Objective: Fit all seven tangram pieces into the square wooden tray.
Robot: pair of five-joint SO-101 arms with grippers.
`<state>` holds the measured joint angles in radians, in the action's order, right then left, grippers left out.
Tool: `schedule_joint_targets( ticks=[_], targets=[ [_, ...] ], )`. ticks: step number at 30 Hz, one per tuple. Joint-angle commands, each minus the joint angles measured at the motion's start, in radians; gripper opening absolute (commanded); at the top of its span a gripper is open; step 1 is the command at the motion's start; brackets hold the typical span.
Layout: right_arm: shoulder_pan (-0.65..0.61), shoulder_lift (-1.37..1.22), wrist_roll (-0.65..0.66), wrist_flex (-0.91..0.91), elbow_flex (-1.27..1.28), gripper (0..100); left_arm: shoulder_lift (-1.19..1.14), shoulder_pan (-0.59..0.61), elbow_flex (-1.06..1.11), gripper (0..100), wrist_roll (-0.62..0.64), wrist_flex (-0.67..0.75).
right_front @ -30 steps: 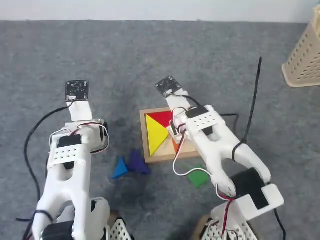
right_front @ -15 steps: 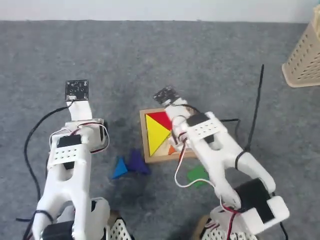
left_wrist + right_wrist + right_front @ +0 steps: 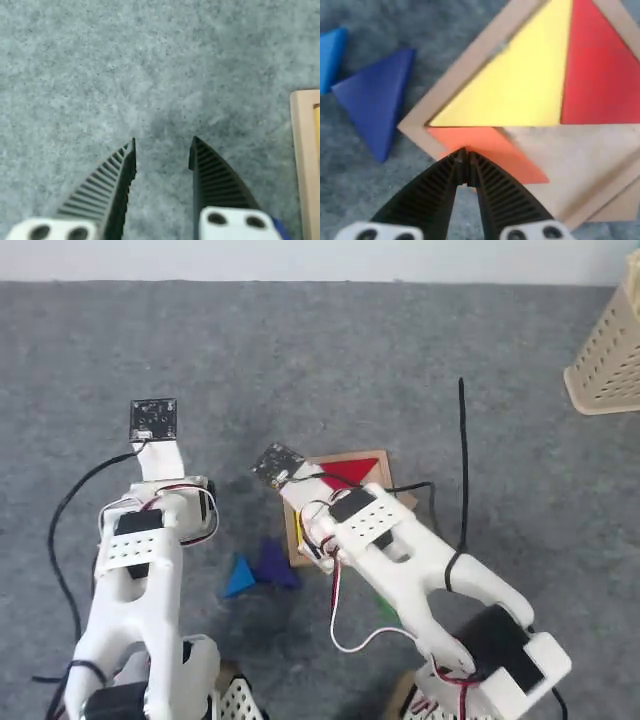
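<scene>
Your right gripper (image 3: 466,156) has its jaws pressed together, tips by the orange piece (image 3: 495,150) in the tray (image 3: 465,57) corner. Your left gripper (image 3: 162,150) hangs part open over the carpet (image 3: 150,60). The dark blue triangle (image 3: 377,100) lies just beside the tray. It looks flat, hard and light, so pinch it across two edges.

The tray (image 3: 352,456) lies on the carpet (image 3: 200,360) near mid-table. Inside it, triangle A (image 3: 520,90) abuts triangle B (image 3: 600,70), and piece C (image 3: 490,147) lies against triangle A at the rim. The right gripper (image 3: 466,159) sits over that rim.

Triangle D (image 3: 272,562) lies at the tray's 8 o'clock, with triangle E (image 3: 238,576) just beside it at 8 o'clock. Piece F (image 3: 386,608) lies at 6 o'clock, partly under the right arm. The left gripper (image 3: 162,150) hangs over carpet at 9 o'clock. The basket (image 3: 608,340) stands at 2 o'clock, well apart.
</scene>
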<state>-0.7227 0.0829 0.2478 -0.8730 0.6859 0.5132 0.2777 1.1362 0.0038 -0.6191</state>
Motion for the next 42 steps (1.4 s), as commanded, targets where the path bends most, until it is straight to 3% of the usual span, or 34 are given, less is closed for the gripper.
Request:
schedule_joint_targets(
  ticks=[1,7,17,20,28,33,37,42],
  targets=[
    [0.045,0.102,-0.034,0.004,-0.025,0.6,0.035,-0.011,0.004,16,-0.014,0.023],
    [0.159,0.22,-0.086,0.013,0.028,0.6,0.038,-0.012,0.004,16,-0.014,0.023],
    [0.16,0.091,-0.086,0.047,0.034,0.6,0.034,-0.012,0.005,16,-0.014,0.023],
    [0.182,0.125,-0.084,-0.022,0.003,0.6,0.034,-0.011,0.005,16,-0.014,0.023],
    [0.441,0.361,-0.071,-0.302,-0.054,0.7,0.034,-0.012,0.01,16,-0.014,0.023],
    [0.556,0.384,0.037,-0.344,-0.054,4.7,0.034,-0.038,0.018,16,-0.017,0.023],
    [0.572,0.3,0.077,-0.303,-0.089,13.6,0.032,-0.038,0.018,16,-0.015,0.023],
    [0.516,0.111,0.074,-0.236,-0.184,14.3,0.032,-0.038,0.03,16,-0.017,0.032]
  ],
)
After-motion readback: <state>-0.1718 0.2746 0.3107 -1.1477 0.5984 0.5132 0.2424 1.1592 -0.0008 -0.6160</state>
